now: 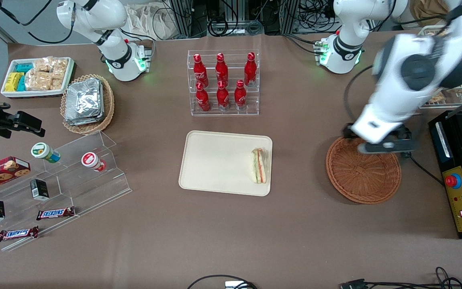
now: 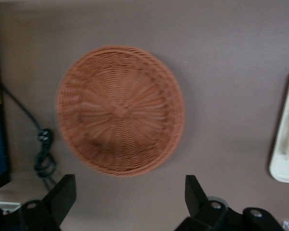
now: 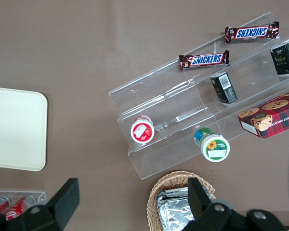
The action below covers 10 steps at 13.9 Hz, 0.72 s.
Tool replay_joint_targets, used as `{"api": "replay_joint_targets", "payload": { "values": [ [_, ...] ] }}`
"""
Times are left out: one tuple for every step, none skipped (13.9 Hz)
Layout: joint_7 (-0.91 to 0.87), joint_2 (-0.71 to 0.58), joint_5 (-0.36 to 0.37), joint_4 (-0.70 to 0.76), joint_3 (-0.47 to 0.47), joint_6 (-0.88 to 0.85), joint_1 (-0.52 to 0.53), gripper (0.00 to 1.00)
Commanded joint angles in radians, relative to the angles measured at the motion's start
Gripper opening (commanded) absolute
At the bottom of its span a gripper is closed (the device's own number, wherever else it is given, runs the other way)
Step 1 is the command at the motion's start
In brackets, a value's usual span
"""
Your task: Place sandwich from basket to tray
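Chocolate bars (image 1: 55, 213) lie at the lower left of the front view on a clear stepped stand (image 1: 60, 182). Nearer the middle, the sandwich (image 1: 258, 165) rests on the tray (image 1: 215, 160), against the tray's edge that faces the basket (image 1: 362, 173). That basket sits right of centre with nothing in it, well apart from the tray. Above its upper rim hangs the gripper (image 2: 130, 195), released, both fingers (image 2: 62, 195) spread wide and holding nothing. Higher in the frame, red bottles (image 1: 222, 80) stand in a clear rack.
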Motion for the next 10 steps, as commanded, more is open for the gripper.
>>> {"api": "replay_joint_targets", "payload": {
  "values": [
    [0.090, 0.007, -0.029, 0.119, 0.086, -0.141, -0.007, 1.00],
    [0.129, 0.030, -0.032, 0.178, 0.114, -0.172, -0.007, 1.00],
    [0.152, 0.056, -0.033, 0.225, 0.127, -0.179, -0.007, 1.00],
    [0.150, 0.082, -0.035, 0.268, 0.129, -0.193, -0.007, 1.00],
    [0.152, 0.099, -0.035, 0.299, 0.131, -0.216, -0.005, 1.00],
    [0.155, 0.114, -0.035, 0.321, 0.137, -0.233, -0.007, 1.00],
    [0.155, 0.116, -0.035, 0.324, 0.137, -0.244, -0.007, 1.00],
    [0.155, 0.116, -0.035, 0.322, 0.137, -0.244, -0.007, 1.00],
    [0.155, 0.117, -0.035, 0.325, 0.137, -0.244, -0.007, 1.00],
    [0.155, 0.117, -0.036, 0.325, 0.137, -0.242, -0.007, 1.00]
  ]
}}
